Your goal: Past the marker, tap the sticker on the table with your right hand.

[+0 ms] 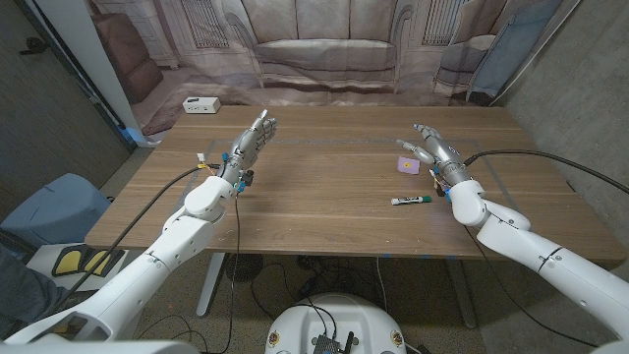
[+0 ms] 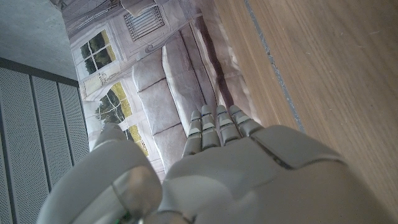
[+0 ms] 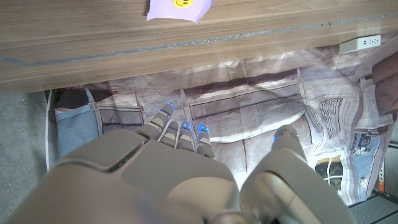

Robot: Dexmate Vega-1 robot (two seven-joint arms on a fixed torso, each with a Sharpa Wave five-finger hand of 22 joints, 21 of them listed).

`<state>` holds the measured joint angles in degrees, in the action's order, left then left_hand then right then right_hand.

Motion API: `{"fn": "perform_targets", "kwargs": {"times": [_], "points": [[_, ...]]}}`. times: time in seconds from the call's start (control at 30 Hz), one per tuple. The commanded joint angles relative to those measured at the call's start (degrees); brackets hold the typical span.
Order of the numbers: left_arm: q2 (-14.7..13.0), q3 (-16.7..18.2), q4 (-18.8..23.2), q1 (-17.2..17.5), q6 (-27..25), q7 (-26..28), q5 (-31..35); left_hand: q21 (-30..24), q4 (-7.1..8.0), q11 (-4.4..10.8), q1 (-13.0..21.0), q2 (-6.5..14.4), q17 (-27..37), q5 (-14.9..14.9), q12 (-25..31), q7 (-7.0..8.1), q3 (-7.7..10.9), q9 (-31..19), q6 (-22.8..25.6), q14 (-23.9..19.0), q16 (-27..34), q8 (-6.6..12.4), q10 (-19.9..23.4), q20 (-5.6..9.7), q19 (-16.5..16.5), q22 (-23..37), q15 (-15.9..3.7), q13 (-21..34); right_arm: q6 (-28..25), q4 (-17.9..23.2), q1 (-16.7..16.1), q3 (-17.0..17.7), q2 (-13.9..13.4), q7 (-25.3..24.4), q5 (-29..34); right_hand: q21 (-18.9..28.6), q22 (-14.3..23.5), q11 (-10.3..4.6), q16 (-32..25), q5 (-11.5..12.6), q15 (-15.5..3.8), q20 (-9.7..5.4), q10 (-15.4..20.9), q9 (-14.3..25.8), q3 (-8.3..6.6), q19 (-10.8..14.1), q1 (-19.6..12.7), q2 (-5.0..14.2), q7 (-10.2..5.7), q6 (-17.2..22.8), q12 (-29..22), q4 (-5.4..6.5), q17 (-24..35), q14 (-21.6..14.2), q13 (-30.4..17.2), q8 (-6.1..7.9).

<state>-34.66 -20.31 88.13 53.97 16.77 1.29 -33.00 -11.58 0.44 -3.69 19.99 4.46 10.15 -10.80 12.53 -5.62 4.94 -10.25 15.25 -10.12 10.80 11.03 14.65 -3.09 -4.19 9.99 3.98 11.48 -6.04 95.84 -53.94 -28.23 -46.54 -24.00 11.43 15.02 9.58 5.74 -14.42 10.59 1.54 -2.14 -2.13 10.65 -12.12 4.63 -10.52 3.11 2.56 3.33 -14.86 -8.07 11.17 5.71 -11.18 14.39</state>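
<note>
My right hand [image 1: 434,152] hovers with fingers spread, holding nothing. The sticker [image 1: 406,165], thin, light and flat I'd judge, lies at its nine o'clock, past the marker [image 1: 412,201]; tap its middle, no grasp.

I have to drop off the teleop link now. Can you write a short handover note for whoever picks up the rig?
Right hand: open, holding nothing, raised beside the purple sticker, not on it.
Left hand: open, fingers straight, over the table's left side.
Marker: lies on the table nearer the robot than the sticker.
Done: right hand has reached past the marker.
Left: lower the right hand onto the sticker and tap.
</note>
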Motion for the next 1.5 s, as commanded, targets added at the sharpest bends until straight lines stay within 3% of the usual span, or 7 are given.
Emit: {"fn": "perform_targets", "kwargs": {"times": [0.03,0.4,0.83,1.13,1.5], "points": [[0.2,-0.1,0.2,0.0,0.1,0.2,0.1,0.2,-0.42,0.12,0.1,0.6,0.1,0.0,-0.1,-0.03,0.3,-0.1,0.4,-0.5,0.1,-0.08,0.5,-0.11,-0.4,0.3,0.19,0.0,8.2,-2.2,-1.0,2.5,1.5,0.4,-6.2,-0.2,0.1,0.09,0.1,0.1,0.12,-0.08,0.7,0.2,-0.1,0.7,-0.5,-0.05,-0.01,1.5,0.0,-0.22,0.2,-0.3,-0.1,0.46],[0.1,0.2,0.3,0.2,0.6,0.3,0.1,0.2,-0.52,-0.03,0.1,0.6,0.1,0.0,-0.1,-0.04,0.33,-0.1,0.4,-0.7,0.1,-0.09,0.7,-0.11,-0.4,0.3,0.16,0.0,14.4,-4.7,-1.8,4.7,3.0,3.7,-13.5,0.5,0.2,-0.04,-0.2,0.1,0.16,-0.22,3.2,0.2,-0.32,5.6,-1.2,0.04,1.0,2.6,-0.2,-0.24,0.2,-3.1,-0.1,-0.17],[0.3,0.6,-0.1,0.2,1.4,0.0,-0.2,0.2,-0.63,0.2,0.1,0.7,0.1,0.0,0.0,-0.08,0.37,-0.1,0.5,-0.9,0.1,-0.08,0.8,-0.06,-0.5,0.3,0.12,0.0,19.6,-6.1,-2.6,6.4,5.0,6.1,-19.1,0.5,0.1,0.19,-0.1,0.1,0.23,-0.17,4.3,0.2,-0.49,7.0,-1.8,0.04,1.23,2.9,-0.3,-0.38,0.1,-3.9,-0.1,-0.51],[0.7,0.1,-1.4,-1.0,1.2,-0.8,-0.2,0.2,-0.7,0.01,0.1,0.7,0.1,0.1,-0.1,-0.05,0.39,-0.1,0.5,-0.9,0.1,-0.09,0.8,-0.05,-0.6,0.3,0.1,0.0,24.5,-8.8,-2.6,7.7,7.2,9.7,-25.5,0.8,0.2,0.24,-0.4,0.1,0.74,0.0,5.1,0.2,-0.56,9.3,-2.0,-0.07,1.61,3.3,-0.2,-0.38,0.2,-5.5,-0.2,-0.75],[1.2,-0.6,-2.8,-3.0,1.3,-2.0,0.1,0.2,-0.79,0.04,0.1,0.7,0.1,0.1,-0.1,-0.09,0.41,-0.1,0.6,-0.9,0.1,-0.09,0.9,-0.06,-0.6,0.3,0.17,0.0,27.2,-9.9,-2.9,9.1,8.5,15.0,-32.9,0.6,0.2,0.48,-0.3,0.1,1.1,0.36,5.8,0.2,-0.66,10.1,-2.5,-0.21,2.16,3.8,-0.2,-0.52,0.2,-6.2,-0.2,-0.84]]}}
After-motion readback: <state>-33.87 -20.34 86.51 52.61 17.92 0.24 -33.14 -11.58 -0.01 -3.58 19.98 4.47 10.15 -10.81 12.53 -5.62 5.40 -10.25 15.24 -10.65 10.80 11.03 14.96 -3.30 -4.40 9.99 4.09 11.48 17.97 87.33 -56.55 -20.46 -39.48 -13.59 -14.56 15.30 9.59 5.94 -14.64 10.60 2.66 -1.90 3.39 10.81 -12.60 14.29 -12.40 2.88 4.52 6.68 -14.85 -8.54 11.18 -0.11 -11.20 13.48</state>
